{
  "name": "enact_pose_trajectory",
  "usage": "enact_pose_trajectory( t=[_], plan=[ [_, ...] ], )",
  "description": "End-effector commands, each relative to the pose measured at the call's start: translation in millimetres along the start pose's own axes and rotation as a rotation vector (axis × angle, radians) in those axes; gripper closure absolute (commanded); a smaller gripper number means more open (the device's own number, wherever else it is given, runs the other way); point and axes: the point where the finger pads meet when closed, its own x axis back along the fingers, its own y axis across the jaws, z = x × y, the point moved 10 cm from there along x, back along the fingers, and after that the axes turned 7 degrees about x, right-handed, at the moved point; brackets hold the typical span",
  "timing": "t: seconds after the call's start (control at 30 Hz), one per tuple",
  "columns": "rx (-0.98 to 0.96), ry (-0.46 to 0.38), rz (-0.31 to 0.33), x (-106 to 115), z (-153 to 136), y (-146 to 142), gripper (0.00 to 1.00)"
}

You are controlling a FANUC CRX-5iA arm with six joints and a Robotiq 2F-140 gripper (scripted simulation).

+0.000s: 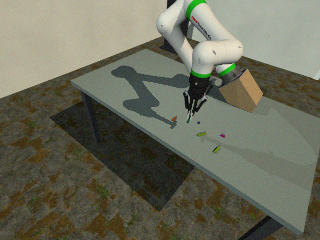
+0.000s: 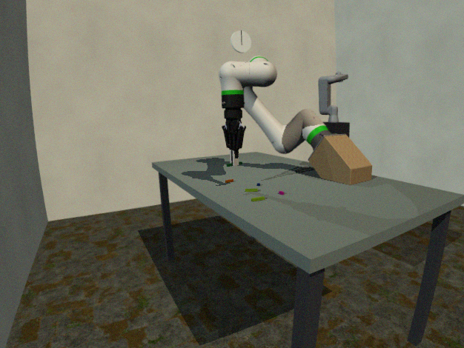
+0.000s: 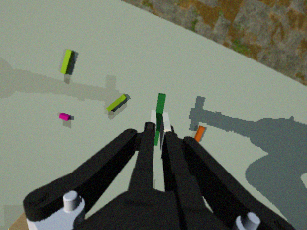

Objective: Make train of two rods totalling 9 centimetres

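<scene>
My gripper (image 1: 190, 113) (image 2: 234, 159) (image 3: 157, 119) is shut on a green rod (image 1: 188, 119) (image 2: 228, 164) (image 3: 160, 103) and holds it level a little above the grey table (image 1: 129, 77) (image 2: 337, 209) (image 3: 74, 28). A small blue rod (image 1: 198, 122) (image 2: 258, 183) lies on the table just right of the gripper; the wrist view does not show it. An orange rod (image 1: 174, 118) (image 2: 229, 181) (image 3: 199, 133) lies just to the left. Two lime rods (image 1: 201, 134) (image 1: 216, 148) (image 2: 251, 190) (image 2: 258, 198) (image 3: 117, 102) (image 3: 66, 61) and a magenta rod (image 1: 222, 135) (image 2: 281, 192) (image 3: 64, 116) lie further right.
A tan wedge-shaped box (image 1: 243, 90) (image 2: 339, 159) holds the arm's base at the back right of the table. The table's front edge runs close below the rods.
</scene>
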Motion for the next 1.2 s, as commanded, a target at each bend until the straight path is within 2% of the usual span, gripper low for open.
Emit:
enact_pose_trajectory(
  t=[0.0,0.13,0.27,0.37,0.43,0.87,0.93,0.97,1.17],
  plan=[
    [0.000,0.000,0.000,0,0,0,0.97],
    [0.025,0.000,0.000,1,-2,0,0.97],
    [0.225,0.001,0.001,2,-17,-3,0.97],
    [0.256,0.001,0.001,3,-19,-3,0.97],
    [0.392,0.001,0.001,3,-29,-4,0.97],
    [0.879,0.001,0.001,4,-67,-9,0.97],
    [0.879,0.001,0.001,4,-67,-9,0.97],
    [0.983,0.001,0.001,4,-75,-10,0.97],
    [1.192,0.001,0.000,2,-91,-11,0.97]
  ],
)
